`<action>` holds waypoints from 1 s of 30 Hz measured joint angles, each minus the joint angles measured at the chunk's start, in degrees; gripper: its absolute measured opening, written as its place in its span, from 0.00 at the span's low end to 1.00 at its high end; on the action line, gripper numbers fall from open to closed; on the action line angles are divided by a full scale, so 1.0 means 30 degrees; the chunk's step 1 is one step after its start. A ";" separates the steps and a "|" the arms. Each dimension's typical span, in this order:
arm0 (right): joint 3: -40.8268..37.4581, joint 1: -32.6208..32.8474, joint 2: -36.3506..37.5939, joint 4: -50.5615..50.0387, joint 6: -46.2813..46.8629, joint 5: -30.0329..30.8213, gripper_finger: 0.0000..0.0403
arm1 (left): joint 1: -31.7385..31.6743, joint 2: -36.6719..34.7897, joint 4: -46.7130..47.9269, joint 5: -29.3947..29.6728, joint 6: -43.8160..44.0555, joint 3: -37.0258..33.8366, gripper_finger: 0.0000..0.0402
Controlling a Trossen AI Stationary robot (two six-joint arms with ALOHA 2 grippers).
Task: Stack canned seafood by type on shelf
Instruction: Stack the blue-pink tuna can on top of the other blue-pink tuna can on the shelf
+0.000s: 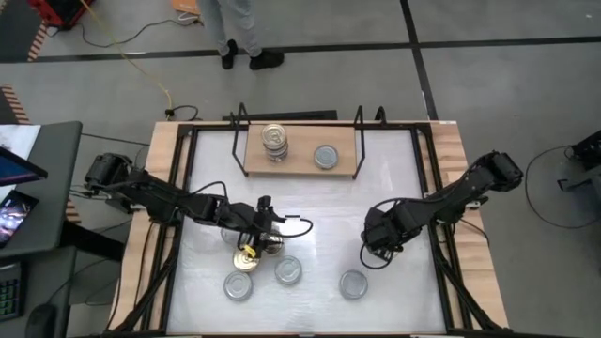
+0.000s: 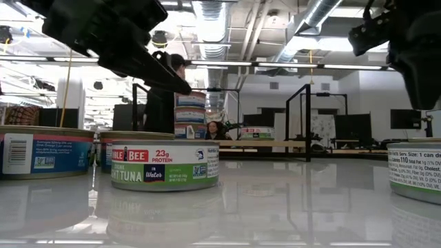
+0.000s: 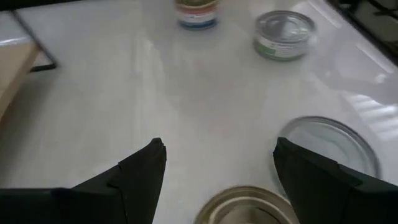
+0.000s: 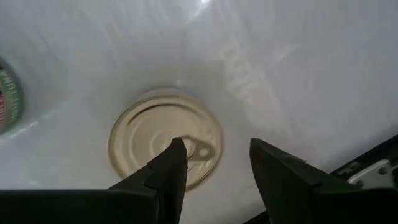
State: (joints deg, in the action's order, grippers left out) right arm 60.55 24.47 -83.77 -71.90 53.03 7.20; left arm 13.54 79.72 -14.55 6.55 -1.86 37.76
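Observation:
The shelf [image 1: 299, 171], a light-wood board with black wire ends, stands at the table's far side. On it are a stack of tins [image 1: 274, 143] and one silver-topped tin [image 1: 326, 157]. More tins rest flat on the white tabletop near the front edge: a gold-topped one [image 1: 249, 255] and silver-topped ones [image 1: 239, 284], [image 1: 288, 272], [image 1: 352, 284]. My left gripper [image 3: 217, 146] is open and hovers over the gold tin [image 3: 245, 208], beside a silver tin [image 3: 329, 146]. My right gripper [image 4: 214, 146] is open above another gold-topped tin [image 4: 155, 137], which the arm hides in the high view.
Black frame rails run along the table's left and right sides [image 1: 178, 235], [image 1: 437, 235]. A person stands beyond the far edge [image 1: 239, 38]. Bare white tabletop lies between the shelf and the tins [image 1: 319, 211]. In the low view a green-labelled tin [image 2: 165, 165] stands closest.

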 joint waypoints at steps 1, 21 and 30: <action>0.0000 -0.0050 0.0000 0.0029 -0.0267 0.0137 0.50 | 0.0124 0.0023 -0.0170 -0.0457 -0.0358 0.0000 0.71; -0.2743 0.0087 0.0015 0.1031 0.0961 -0.1159 0.42 | 0.0998 0.0328 -0.3984 -0.0389 -0.1452 -0.1341 0.71; -0.2973 -0.0988 0.0029 0.3465 -0.0175 0.1049 0.39 | 0.0954 0.0328 -0.4129 -0.0367 -0.1510 -0.1341 0.71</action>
State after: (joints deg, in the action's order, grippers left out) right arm 51.64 21.51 -83.68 -61.50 52.51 10.35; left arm 16.40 80.71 -26.94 5.45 -6.39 33.74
